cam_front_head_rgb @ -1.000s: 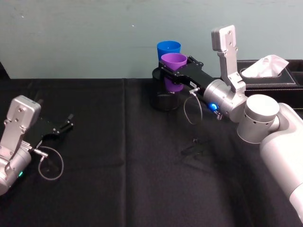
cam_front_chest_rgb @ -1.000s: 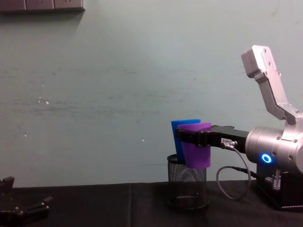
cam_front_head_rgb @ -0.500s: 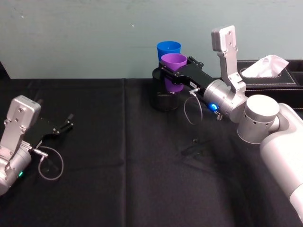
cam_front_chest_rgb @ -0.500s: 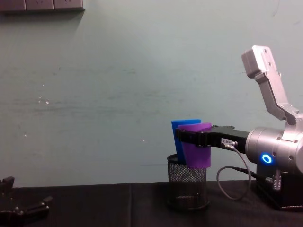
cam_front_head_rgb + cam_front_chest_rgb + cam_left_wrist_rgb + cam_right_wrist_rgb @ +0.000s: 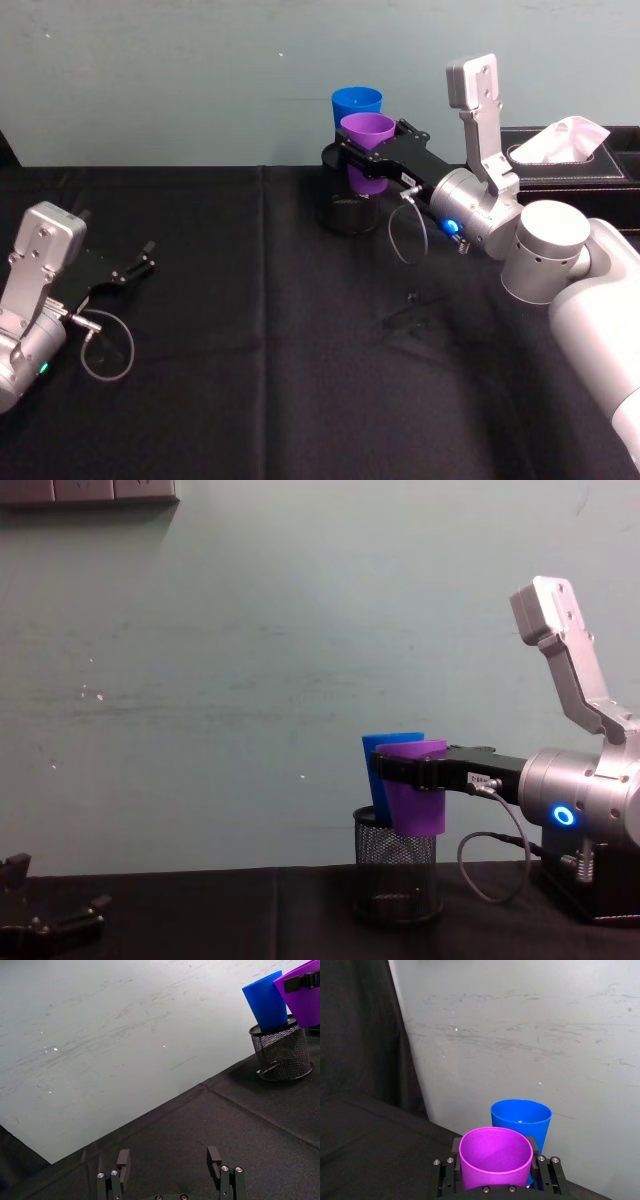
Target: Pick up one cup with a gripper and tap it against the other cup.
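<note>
Right gripper (image 5: 372, 158) pinches purple cup (image 5: 366, 128), held against blue cup (image 5: 356, 103) in mesh holder (image 5: 348, 212); tap apparently made or imminent; left gripper (image 5: 140, 262) parked, spread.

Black-clothed table (image 5: 250, 400) with mesh holder (image 5: 395, 888), tissue box (image 5: 600, 172)

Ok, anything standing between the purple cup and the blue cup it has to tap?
Nothing visible. The right gripper holds the purple cup right beside the blue cup, which leans in the black mesh pen holder; contact is unclear. Left gripper rests open, far left.
</note>
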Available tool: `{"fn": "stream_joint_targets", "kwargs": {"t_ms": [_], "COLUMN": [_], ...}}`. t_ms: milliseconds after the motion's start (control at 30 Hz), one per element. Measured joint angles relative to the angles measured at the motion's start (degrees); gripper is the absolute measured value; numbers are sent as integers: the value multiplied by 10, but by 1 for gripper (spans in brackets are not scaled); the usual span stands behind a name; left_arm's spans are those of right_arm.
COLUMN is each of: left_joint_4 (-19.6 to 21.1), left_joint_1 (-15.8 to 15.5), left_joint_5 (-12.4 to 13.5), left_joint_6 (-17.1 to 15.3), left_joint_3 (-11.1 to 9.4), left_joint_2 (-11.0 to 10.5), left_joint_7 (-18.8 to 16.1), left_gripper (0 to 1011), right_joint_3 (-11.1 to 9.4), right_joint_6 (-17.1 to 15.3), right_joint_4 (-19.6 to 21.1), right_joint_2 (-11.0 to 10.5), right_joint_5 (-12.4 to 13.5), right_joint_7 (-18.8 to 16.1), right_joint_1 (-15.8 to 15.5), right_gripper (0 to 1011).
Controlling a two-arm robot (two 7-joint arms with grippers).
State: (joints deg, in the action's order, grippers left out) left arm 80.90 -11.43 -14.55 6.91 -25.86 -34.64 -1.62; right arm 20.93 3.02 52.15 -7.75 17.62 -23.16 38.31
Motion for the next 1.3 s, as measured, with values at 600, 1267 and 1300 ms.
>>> {"fn": "stream_joint_targets", "kwargs": {"t_ms": [600, 1267, 1300], "left_joint_4": [0, 0, 0], "left_joint_1": [0, 0, 0], "left_joint_5": [0, 0, 0], "left_joint_6": [0, 0, 0], "left_joint_3": [0, 0, 0], "left_joint_2": [0, 0, 0], "left_joint_7": [0, 0, 0], "left_gripper": [1000, 1000, 1000], "right_joint_3": [0, 0, 0], "right_joint_6": [0, 0, 0], "right_joint_4": [0, 0, 0], "right_joint_2": [0, 0, 0], "right_joint_5": [0, 0, 0], "right_joint_7": [0, 0, 0], "right_joint_1": [0, 0, 0], "right_gripper": [743, 743, 743]}}
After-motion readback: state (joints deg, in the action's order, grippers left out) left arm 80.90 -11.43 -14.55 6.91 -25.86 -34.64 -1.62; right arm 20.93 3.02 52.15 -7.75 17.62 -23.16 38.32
